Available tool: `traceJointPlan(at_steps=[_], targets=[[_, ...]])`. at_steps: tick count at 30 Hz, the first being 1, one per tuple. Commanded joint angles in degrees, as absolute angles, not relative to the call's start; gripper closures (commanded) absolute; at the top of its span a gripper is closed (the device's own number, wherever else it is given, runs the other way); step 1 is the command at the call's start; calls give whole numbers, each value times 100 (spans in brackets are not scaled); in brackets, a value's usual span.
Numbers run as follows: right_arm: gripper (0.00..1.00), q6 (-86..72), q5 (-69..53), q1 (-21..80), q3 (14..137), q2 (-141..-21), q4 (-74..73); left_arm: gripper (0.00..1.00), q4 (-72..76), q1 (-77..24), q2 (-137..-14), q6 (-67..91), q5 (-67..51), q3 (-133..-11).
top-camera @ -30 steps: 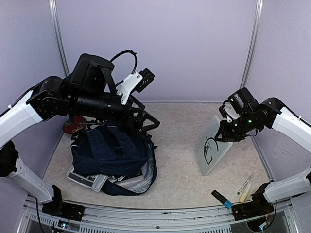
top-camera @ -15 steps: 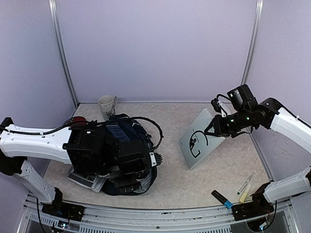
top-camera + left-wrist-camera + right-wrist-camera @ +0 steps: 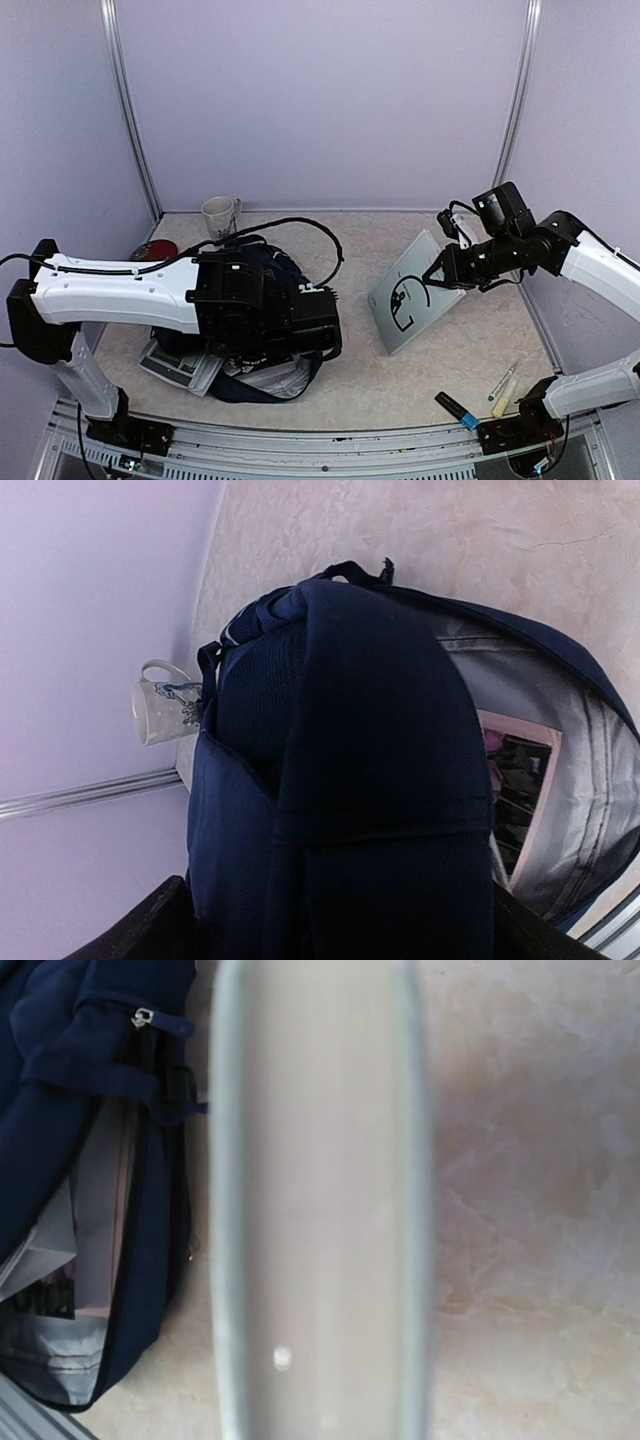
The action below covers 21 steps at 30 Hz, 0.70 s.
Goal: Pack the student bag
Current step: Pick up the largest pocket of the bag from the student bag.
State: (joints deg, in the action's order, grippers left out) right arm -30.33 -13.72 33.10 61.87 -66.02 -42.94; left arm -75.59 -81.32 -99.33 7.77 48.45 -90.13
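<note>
Two grippers working: right gripper (image 3: 443, 272) clamped on the grey board (image 3: 400, 305), left gripper (image 3: 325, 335) over the backpack (image 3: 340, 760), spread wide, so I'd feed the board edge-first into its open mouth.

No actual words to read anywhere tbh; grey board (image 3: 412, 295) just has a black roundish logo; mug (image 3: 219, 216) print's too blurry
</note>
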Motion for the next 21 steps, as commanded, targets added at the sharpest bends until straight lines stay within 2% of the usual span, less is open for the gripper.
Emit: traceJointPlan(at_steps=[1,3,4,5,9,14,21], targets=[[100,-3087,-1506,3331,6251,-6330,-3740,32,-7752,-7733,-9841,851,4918,-8930],[100,-3123,-1487,3331,6240,-6293,-3740,72,-7761,-7595,-9843,919,5028,-8932],[100,-3134,-1487,3331,6239,-6278,-3739,88,-7730,-7527,-9844,911,5016,-8990],[100,-3159,-1487,3331,6236,-6261,-3728,100,-7668,-7457,-9849,910,5011,-9082],[100,-3223,-1581,3331,6261,-6258,-3617,100,-6645,-7252,-9738,355,4423,-9335],[100,-3558,-1991,3324,6120,-6075,-3056,100,-4863,-6740,-9694,-357,2519,-10019],[100,-4245,-2563,3097,6097,-5666,-2620,100,-4276,-5715,-10756,-306,980,-11926]])
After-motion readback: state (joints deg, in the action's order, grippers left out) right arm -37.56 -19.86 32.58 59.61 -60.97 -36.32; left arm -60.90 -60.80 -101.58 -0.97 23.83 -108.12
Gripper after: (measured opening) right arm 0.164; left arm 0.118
